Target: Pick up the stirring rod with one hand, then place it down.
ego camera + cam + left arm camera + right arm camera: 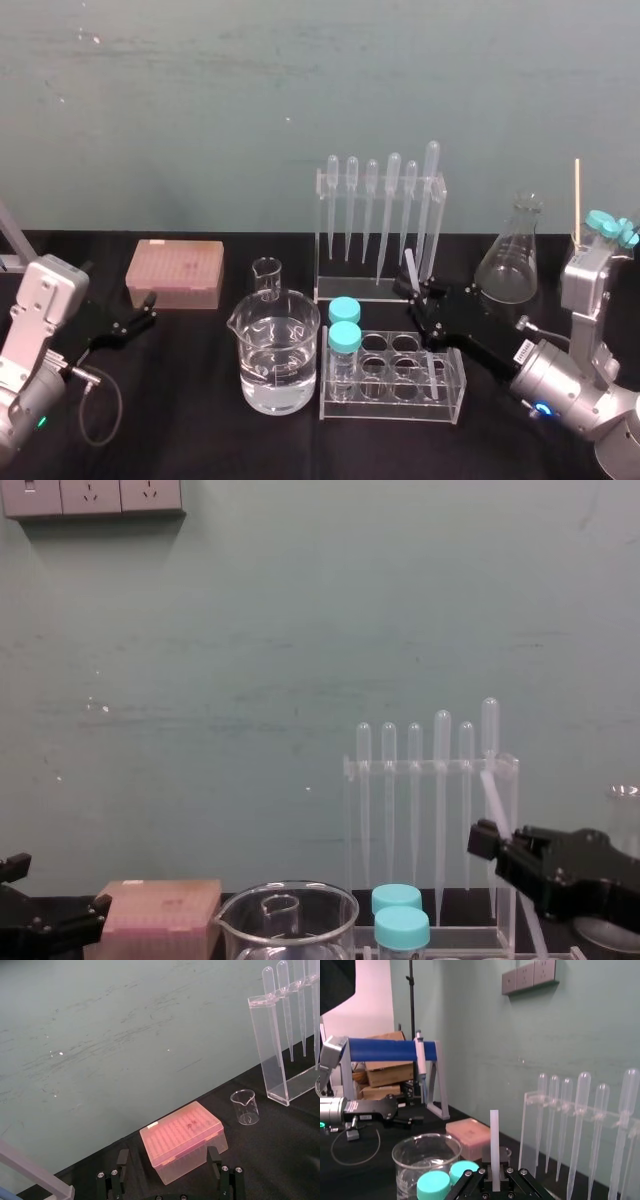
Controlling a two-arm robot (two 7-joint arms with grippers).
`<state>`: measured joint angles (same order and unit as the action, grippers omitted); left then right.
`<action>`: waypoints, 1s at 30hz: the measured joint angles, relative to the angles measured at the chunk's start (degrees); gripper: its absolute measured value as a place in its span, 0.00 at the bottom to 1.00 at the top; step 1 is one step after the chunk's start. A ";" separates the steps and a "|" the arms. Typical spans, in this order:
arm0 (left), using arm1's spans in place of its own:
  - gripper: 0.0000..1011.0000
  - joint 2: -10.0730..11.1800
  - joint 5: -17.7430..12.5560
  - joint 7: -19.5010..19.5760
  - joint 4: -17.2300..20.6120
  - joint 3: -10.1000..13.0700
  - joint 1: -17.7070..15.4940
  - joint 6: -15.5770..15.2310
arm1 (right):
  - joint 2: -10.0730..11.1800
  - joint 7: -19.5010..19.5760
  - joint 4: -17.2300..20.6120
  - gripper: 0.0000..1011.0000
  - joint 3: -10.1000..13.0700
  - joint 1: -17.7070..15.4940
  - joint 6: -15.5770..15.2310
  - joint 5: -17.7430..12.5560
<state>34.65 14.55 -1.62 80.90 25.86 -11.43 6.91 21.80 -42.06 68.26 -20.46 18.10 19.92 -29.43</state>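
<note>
My right gripper is shut on the stirring rod, a thin translucent white stick. It holds the rod tilted above the tube rack, just in front of the pipette stand. In the right wrist view the rod rises upright from between the black fingers. In the chest view the rod slants down through the gripper, its lower end reaching toward the rack. My left gripper rests open at the table's left, near the pink box, with nothing between its fingers.
A large beaker of water stands left of the tube rack, which holds two blue-capped tubes. A small beaker sits behind it. A conical flask stands at the right.
</note>
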 joint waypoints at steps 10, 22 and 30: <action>0.99 0.00 0.00 0.00 0.00 0.00 0.00 0.00 | 0.05 -0.71 -2.47 0.07 -1.33 1.41 -2.19 -0.15; 0.99 0.00 0.00 0.00 0.00 0.00 0.00 0.00 | 0.04 -0.69 -2.18 0.12 -1.10 1.21 -1.74 -0.11; 0.99 0.00 0.00 0.00 0.00 0.00 0.00 0.00 | 0.04 -0.68 -2.06 0.36 -1.03 1.15 -1.60 -0.09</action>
<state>34.64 14.55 -1.62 80.90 25.86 -11.43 6.90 21.83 -42.74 66.20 -21.49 19.25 18.32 -29.52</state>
